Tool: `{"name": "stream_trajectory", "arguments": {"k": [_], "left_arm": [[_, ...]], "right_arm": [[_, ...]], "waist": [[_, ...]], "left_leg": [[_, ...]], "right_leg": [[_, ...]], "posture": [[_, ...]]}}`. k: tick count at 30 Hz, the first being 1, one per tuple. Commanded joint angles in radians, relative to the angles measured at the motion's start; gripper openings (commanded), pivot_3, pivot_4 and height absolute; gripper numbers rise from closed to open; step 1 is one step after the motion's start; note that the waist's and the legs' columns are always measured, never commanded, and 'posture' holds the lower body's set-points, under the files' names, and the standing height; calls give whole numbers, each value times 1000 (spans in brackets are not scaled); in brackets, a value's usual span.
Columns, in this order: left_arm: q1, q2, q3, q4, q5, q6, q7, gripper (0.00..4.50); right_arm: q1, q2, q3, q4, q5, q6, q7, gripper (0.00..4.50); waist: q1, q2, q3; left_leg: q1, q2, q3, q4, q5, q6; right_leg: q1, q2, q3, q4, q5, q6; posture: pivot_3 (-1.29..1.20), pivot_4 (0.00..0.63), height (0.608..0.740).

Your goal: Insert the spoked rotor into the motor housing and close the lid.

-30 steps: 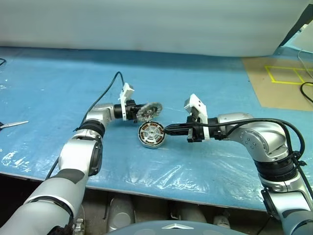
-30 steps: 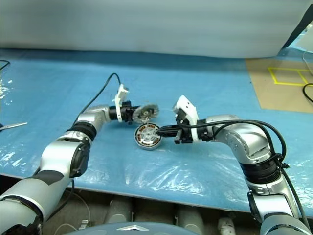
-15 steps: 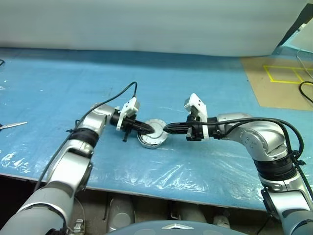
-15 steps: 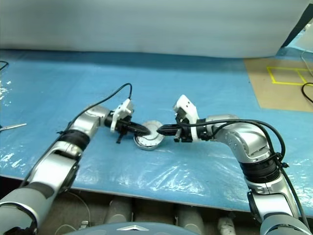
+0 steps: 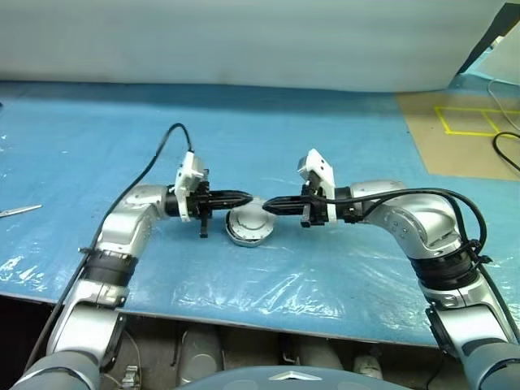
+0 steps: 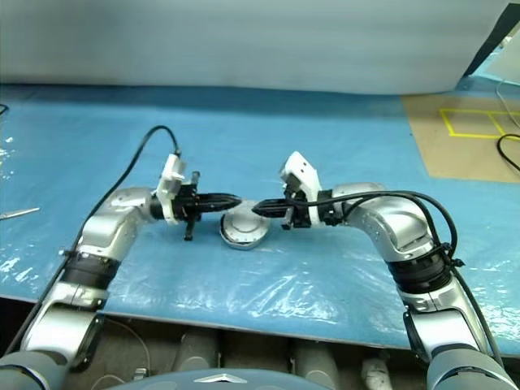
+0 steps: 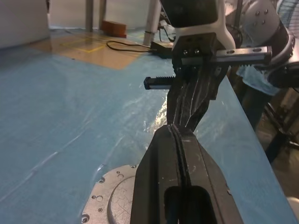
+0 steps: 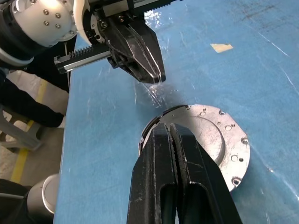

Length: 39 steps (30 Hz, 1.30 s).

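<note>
The lid (image 5: pixel 248 223) lies grey face up on the motor housing, of which a dark rim (image 8: pixel 142 140) shows under the lid's edge. The spoked rotor is hidden. My left gripper (image 5: pixel 250 196) is shut with nothing in it, pointing level to the right just above the lid's far left edge. From the right, my right gripper (image 5: pixel 266 205) points at it, also shut with nothing held, its tips close over the lid's far edge. The two sets of fingertips nearly meet above the lid, as the left wrist view shows over the grey disc (image 7: pixel 114 196).
Blue plastic sheeting (image 5: pixel 325 276) covers the table. Scissors (image 5: pixel 18 210) lie at the far left. A brown board with yellow tape (image 5: pixel 463 130) sits at the back right. The table's front edge runs just below the arms.
A few seconds ago my left gripper held the lid above the open housing. It laid the lid on the housing, let go and drew back and up. The right gripper barely moved.
</note>
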<state>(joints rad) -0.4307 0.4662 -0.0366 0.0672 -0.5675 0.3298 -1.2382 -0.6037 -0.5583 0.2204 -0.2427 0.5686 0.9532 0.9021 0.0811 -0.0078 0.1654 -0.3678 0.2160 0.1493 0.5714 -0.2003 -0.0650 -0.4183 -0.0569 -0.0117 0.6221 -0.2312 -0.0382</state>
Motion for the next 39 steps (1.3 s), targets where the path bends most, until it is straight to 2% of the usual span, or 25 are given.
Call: {"name": "stream_trajectory", "arguments": {"k": [1, 2, 5, 9, 16, 17, 22, 37, 39], "left_arm": [[135, -2, 66, -210, -55, 57, 128, 20], [184, -18, 87, -265, -71, 69, 181, 20], [288, -77, 126, -370, -66, 60, 328, 0], [421, -74, 98, -454, 45, -30, 389, 0], [520, -25, 149, -465, 76, -94, 417, 0], [526, -21, 156, -456, 78, -104, 420, 0], [531, 17, 150, -385, 156, -214, 395, 0], [582, 12, 99, -361, 213, -294, 400, 0], [576, 18, 107, -340, 221, -307, 399, 0]], "right_arm": [[-27, 15, 10, 11, -8, -46, 27, 0], [-30, 18, 16, 19, -14, -57, 35, 0], [-36, 20, 41, 41, -37, -91, 63, 615], [-40, 17, 99, 84, -112, -195, 103, 1912], [-50, 39, 152, 176, -196, -322, 176, 4292], [-51, 46, 158, 186, -209, -336, 178, 4479], [-66, 81, 190, 266, -299, -416, 166, 4479], [-66, 145, 195, 383, -408, -482, 170, 4479], [-70, 158, 189, 386, -409, -482, 165, 4083]], "waist": [[-5, 0, 0], [-8, 0, 0], [-9, 0, 0], [-12, 0, 0], [-13, 0, 0], [-13, 0, 0], [-14, 0, 0], [-16, 0, 0], [-16, 0, 0]], "left_leg": [[0, 0, 0, 0, 0, 0], [0, 0, 0, 0, 0, 0], [-1, 0, 0, 0, 0, 0], [0, 3, 1, 1, 0, 1], [1, 4, 2, 3, 0, 1], [1, 5, 2, 3, 0, 1], [1, 5, 3, 3, 0, 1], [3, 6, 4, 5, 0, 1], [4, 6, 4, 5, 0, 1]], "right_leg": [[0, 0, 0, 0, 0, 0], [0, 0, 0, -1, 0, 0], [0, 0, 0, -2, -1, -1], [1, 1, -1, -2, -2, -4], [1, 2, 0, -2, -3, -4], [1, 3, 0, -2, -3, -4], [1, 3, 0, -2, -2, -4], [1, 3, 1, 1, -3, -4], [1, 3, 1, 1, -3, -4]], "posture": [[0, 150, 740], [0, 150, 740], [0, 150, 740], [0, 150, 740], [0, 150, 740], [0, 150, 740], [0, 150, 740], [0, 150, 740], [0, 150, 740]]}}
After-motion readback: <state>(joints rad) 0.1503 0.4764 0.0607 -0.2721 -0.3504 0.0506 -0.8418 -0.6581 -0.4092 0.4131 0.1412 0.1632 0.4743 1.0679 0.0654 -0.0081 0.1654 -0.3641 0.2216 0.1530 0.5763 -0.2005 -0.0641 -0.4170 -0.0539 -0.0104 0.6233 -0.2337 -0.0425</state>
